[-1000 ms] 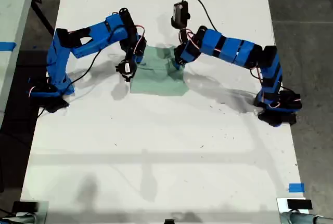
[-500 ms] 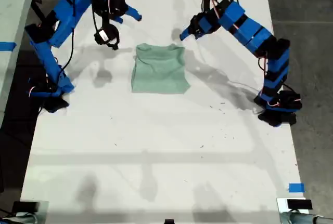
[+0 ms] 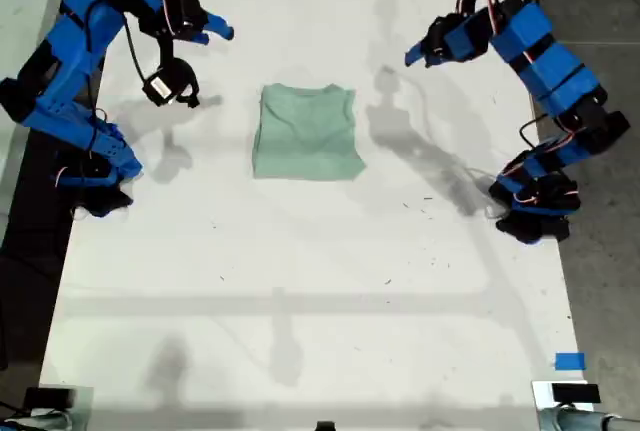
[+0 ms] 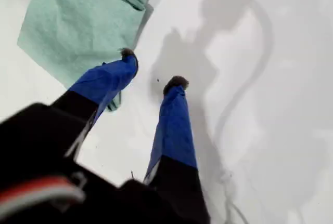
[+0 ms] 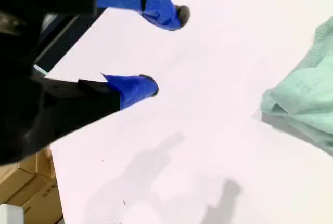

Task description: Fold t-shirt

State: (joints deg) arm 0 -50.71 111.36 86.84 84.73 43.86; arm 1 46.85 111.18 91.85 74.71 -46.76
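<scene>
The t-shirt (image 3: 305, 136) lies folded into a pale mint-green rectangle on the white table (image 3: 300, 281), between the two arms. My first gripper (image 3: 415, 56) hangs open above the table toward the exterior view's right, apart from the cloth. In the first wrist view my first gripper (image 4: 152, 68) holds nothing, and the t-shirt (image 4: 78, 21) lies past its fingertips. My second gripper (image 3: 220, 29) is raised and open at the exterior view's upper left, away from the shirt. In the second wrist view my second gripper (image 5: 166, 49) is empty, with an edge of the t-shirt (image 5: 307, 94) off to one side.
Both arm bases (image 3: 95, 166) (image 3: 535, 206) stand at the table's long edges. A blue tape mark (image 3: 568, 361) sits near the exterior view's lower right corner. Cardboard boxes (image 5: 21, 193) show beyond the table edge in the second wrist view.
Both grippers were down at the shirt's upper corners a second ago. They have let go, risen and swung outward to the table's sides. The shirt now lies flat and uncovered.
</scene>
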